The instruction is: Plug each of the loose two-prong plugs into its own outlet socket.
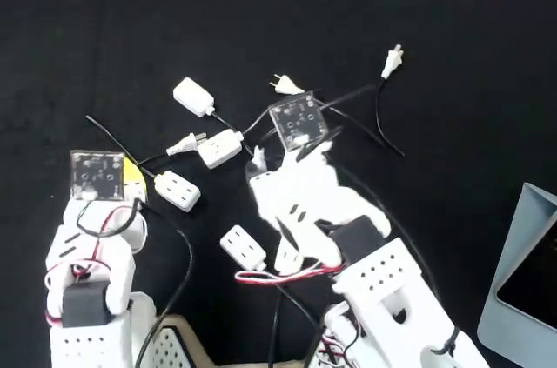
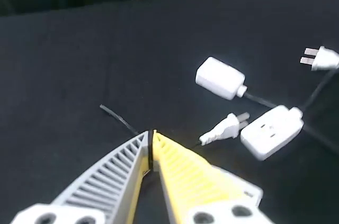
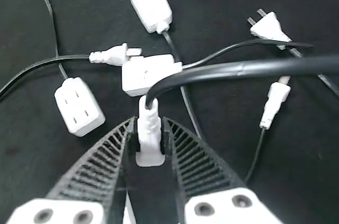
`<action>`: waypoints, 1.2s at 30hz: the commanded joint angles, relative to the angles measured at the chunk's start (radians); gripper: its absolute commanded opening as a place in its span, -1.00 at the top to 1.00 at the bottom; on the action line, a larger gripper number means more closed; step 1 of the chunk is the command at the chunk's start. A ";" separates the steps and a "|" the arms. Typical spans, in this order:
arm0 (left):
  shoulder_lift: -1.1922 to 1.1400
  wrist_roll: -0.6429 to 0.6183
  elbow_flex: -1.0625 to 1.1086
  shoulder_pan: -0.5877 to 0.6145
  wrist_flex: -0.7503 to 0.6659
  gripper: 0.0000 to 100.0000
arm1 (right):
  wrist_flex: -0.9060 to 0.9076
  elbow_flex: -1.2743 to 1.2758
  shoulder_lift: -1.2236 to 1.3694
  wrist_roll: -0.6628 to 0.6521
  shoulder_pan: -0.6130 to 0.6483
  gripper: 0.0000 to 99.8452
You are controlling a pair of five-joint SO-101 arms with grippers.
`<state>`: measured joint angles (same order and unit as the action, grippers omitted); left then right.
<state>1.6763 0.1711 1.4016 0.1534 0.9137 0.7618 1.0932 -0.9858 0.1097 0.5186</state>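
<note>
The two-prong plug (image 3: 149,131) I am working with is clamped between the two black fingers of the right gripper (image 3: 148,123). Its black cord (image 3: 175,78) arches up out of it and runs off to one side. The plug's cord end points toward a white outlet block (image 3: 151,73) just ahead of the fingertips; its front end points back between the fingers.

A second plug (image 3: 108,55) lies just beside that block, its prongs pointing at it. A socket block (image 3: 79,106) lies slots up near the fingers, on the same side as that second plug. Farther ahead of the gripper lies a white adapter (image 3: 151,0). Off to the other side are a bare-pronged plug (image 3: 267,24) and a slim plug (image 3: 275,98).

My left gripper (image 2: 150,138) has its grey and yellow fingers pressed together at the tips with nothing between them, low over the black table (image 2: 79,65). A thin wire end (image 2: 114,115) lies just ahead of it.
</note>
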 commanded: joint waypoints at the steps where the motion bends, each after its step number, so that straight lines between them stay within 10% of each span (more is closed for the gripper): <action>1: -0.219 0.083 -0.159 0.015 0.008 0.94 | -0.025 -0.005 -0.008 0.029 -0.049 0.98; 21: -1.135 0.987 -0.545 -0.059 0.005 0.55 | -0.055 0.022 -0.007 0.023 -0.127 0.97; 36: -1.464 1.149 -0.722 -0.154 0.005 0.45 | -0.110 0.058 -0.007 0.020 -0.129 0.97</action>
<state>0.3122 1.3065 0.7879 0.0138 0.9214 0.6728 1.1577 -0.9858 0.1281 0.4066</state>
